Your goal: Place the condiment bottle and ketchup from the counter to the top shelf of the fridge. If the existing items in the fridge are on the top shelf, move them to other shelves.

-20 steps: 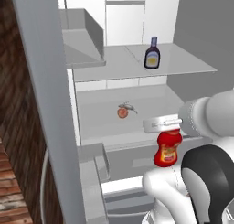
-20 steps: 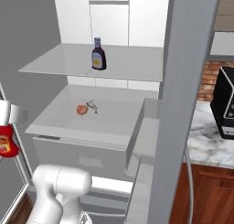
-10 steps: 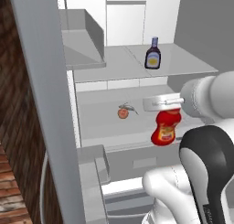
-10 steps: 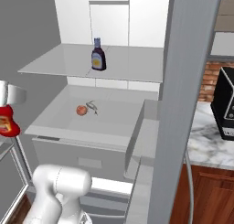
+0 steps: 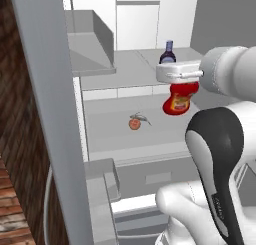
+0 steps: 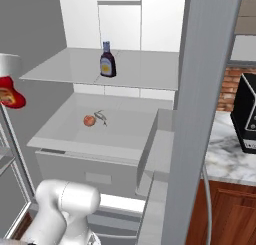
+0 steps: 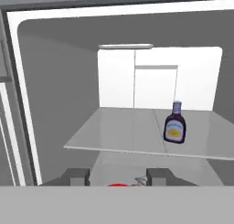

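Note:
The red ketchup [image 5: 178, 99] hangs neck-up under my gripper [image 5: 178, 78], which is shut on its top, in front of the fridge [image 5: 138, 24] at about the height of the top shelf [image 5: 131, 65]. At the left edge of the right base view the ketchup [image 6: 11, 96] is in the air, short of that shelf. The dark condiment bottle [image 5: 168, 53] stands upright on the top shelf [image 6: 70, 70], right of its seam. In the hand view the bottle [image 7: 175, 127] is ahead and to the right, with a red sliver of ketchup [image 7: 119, 184] between my fingertips [image 7: 76, 176]. The red-orange fruit [image 5: 134, 123] and the sprig [image 5: 143, 118] lie one shelf lower.
A grey door bin [image 5: 86, 40] juts out at the left at shelf height. A drawer [image 5: 150, 176] closes the space under the lower shelf. The fridge's right door [image 6: 200, 89] stands between the shelves and the marble counter [image 6: 225, 159], which bears a black appliance [image 6: 247, 116].
The arm has lifted the ketchup from in front of the lower shelf up to top-shelf height. The condiment bottle, fruit and sprig have stayed put.

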